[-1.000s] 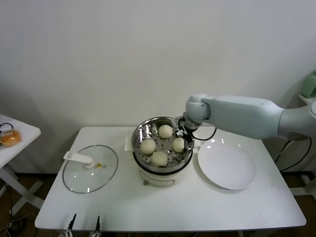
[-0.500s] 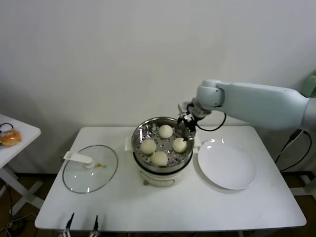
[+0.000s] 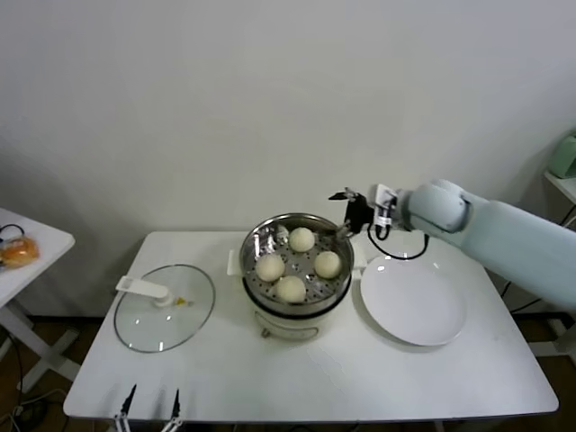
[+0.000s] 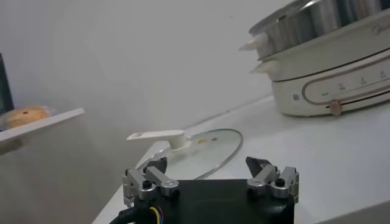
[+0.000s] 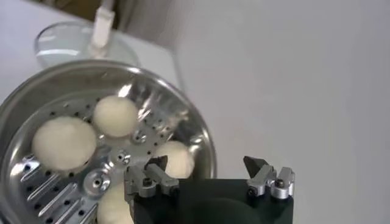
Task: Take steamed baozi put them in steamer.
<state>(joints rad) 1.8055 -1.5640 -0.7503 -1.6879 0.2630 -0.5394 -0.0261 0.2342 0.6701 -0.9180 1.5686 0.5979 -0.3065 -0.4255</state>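
Observation:
The steamer (image 3: 255, 243), a shiny perforated steel basket on a cream pot base, stands mid-table. Several cream-white baozi lie inside it, among them one at the back (image 3: 301, 239), one on the left (image 3: 270, 267) and one on the right (image 3: 328, 264). My right gripper (image 3: 349, 209) is open and empty, hovering just above and behind the steamer's right rim. The right wrist view shows its spread fingers (image 5: 206, 163) over the rim (image 5: 204, 152), with baozi (image 5: 64, 143) below. My left gripper (image 4: 210, 163) is open and empty, parked low at the table's front-left edge (image 3: 153, 405).
A flat white plate (image 3: 414, 301) lies right of the steamer. A glass lid with a white handle (image 3: 164, 308) lies to its left and also shows in the left wrist view (image 4: 207, 143). An orange-brown bun (image 3: 20, 252) sits on a side table at the far left.
My right gripper has risen out of the steamer and drawn back to the right, empty. The baozi on the right stays in the basket. The left arm has not moved.

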